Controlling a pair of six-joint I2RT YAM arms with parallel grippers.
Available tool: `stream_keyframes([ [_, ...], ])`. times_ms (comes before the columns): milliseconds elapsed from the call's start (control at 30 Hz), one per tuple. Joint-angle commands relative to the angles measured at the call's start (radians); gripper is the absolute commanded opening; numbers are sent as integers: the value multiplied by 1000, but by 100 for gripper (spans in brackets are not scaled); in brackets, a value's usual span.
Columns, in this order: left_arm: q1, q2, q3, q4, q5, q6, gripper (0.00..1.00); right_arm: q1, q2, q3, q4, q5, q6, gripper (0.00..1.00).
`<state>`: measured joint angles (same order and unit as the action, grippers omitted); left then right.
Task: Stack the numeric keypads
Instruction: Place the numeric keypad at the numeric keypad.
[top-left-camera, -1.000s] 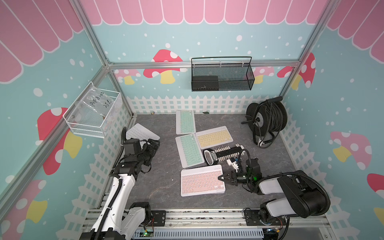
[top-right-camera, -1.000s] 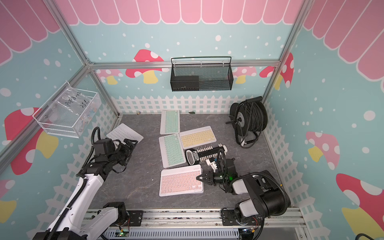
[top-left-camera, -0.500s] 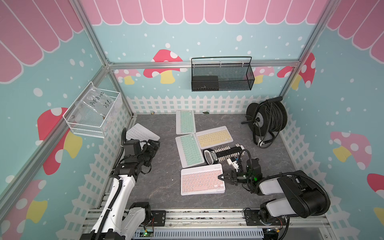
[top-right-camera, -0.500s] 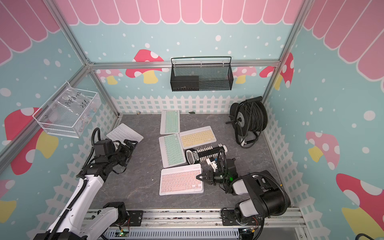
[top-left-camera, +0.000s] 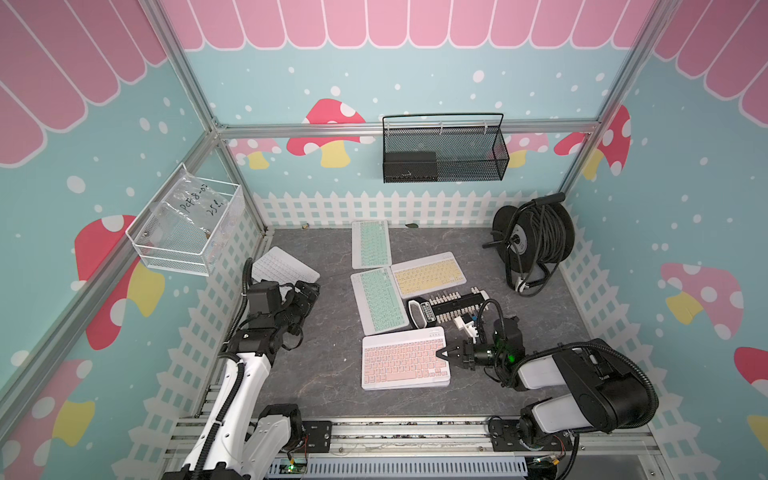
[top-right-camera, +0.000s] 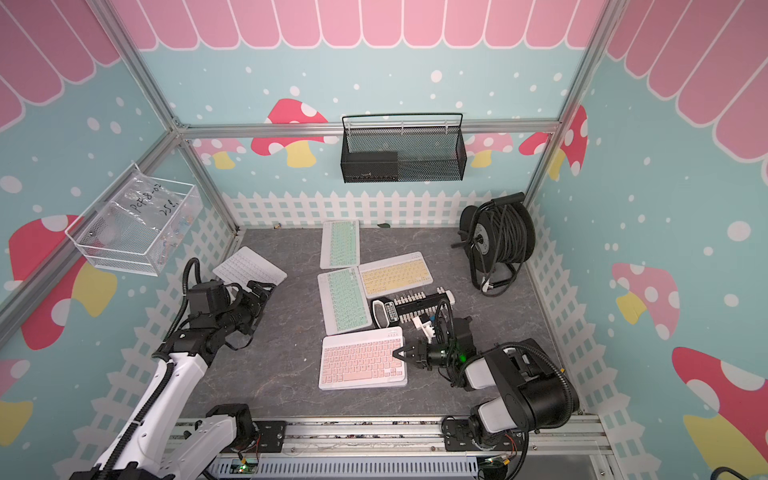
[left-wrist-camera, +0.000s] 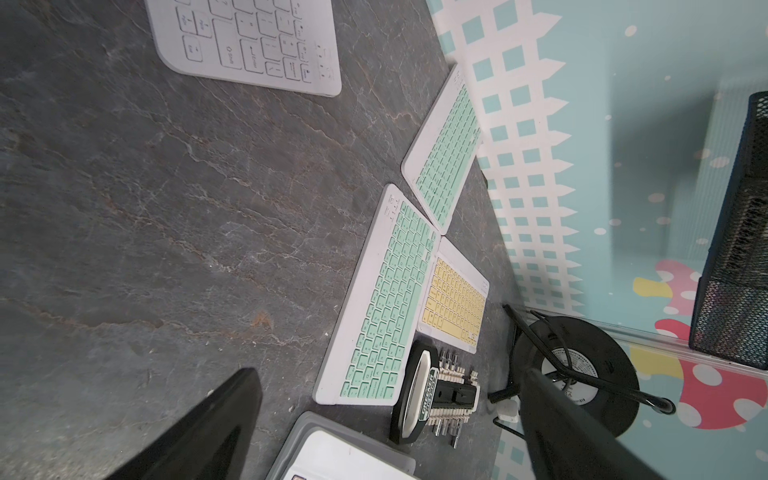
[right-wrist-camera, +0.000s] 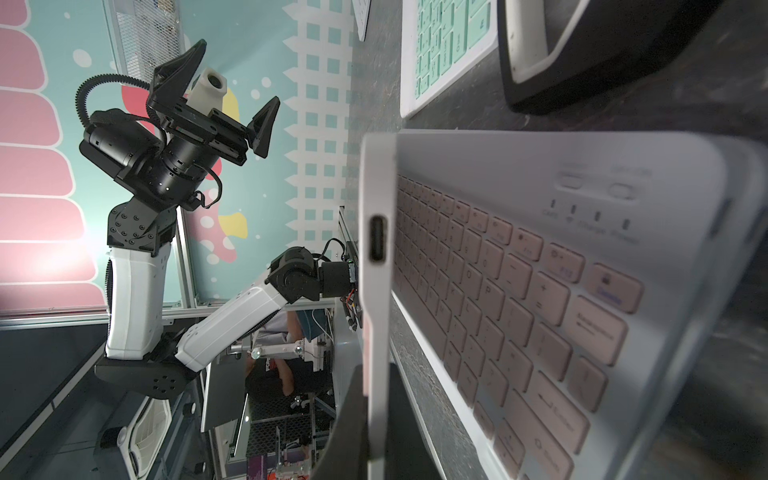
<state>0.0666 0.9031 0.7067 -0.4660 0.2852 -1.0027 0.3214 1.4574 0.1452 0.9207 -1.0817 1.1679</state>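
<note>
Right wrist view: right end effector pinches the edge of the top pink keypad, over a lower pink keypad robot-side of the holder. Left end effector spread, empty. Stack barely begun, I'd say: mint keypads and yellow keypad beside the holder, white keypad well apart, unstacked.

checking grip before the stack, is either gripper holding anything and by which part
Right gripper pinches the pink keypad by its short edge facing that arm; left gripper holds nothing.

The peg holder lies just behind the front keypad, right of the middle keypad.
</note>
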Motion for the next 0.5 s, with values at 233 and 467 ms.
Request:
stream_keyframes([
  [233, -4, -1, -7, 8, 8, -11, 99, -5, -19, 47, -193, -7, -139, 13],
  [467, -4, 14, -6, 12, 8, -10, 99, -5, -53, 114, -414, 39, -271, 20],
])
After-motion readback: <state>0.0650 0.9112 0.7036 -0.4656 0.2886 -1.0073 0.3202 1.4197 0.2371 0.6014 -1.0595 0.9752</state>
